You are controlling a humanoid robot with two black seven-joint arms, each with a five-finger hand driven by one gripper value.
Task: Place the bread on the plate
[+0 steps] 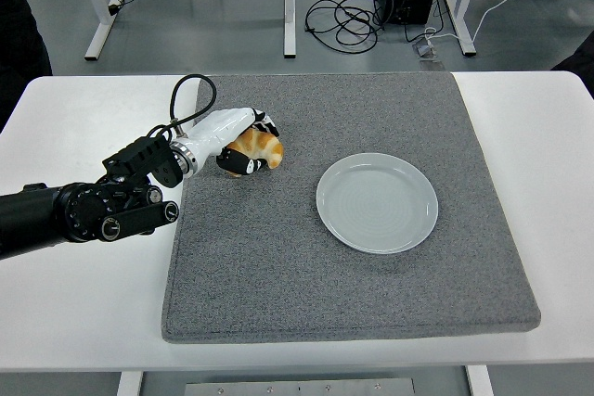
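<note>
Bread point(263, 147), a golden croissant-shaped piece, sits toward the left of the grey mat point(353, 294) that covers most of the white worktop point(83, 312). Starting at the left, the black arm reaches in from the edge of the head view and ends in the left robot hand point(239, 141), which is curled over the bread: white fingers point(252, 120) wrap over its top and far side, and dark-tipped ones press at its near side. It looks like a closed grasp, though whether the bread has lifted clear of the mat cannot be told. The step in hand appears to be securing the pick. To the right, well apart from the bread, lies the pale round plate point(377, 202), with nothing on it. The next move calls for raising the bread, carrying it rightward over the plate's rim, and letting go near the middle.
</note>
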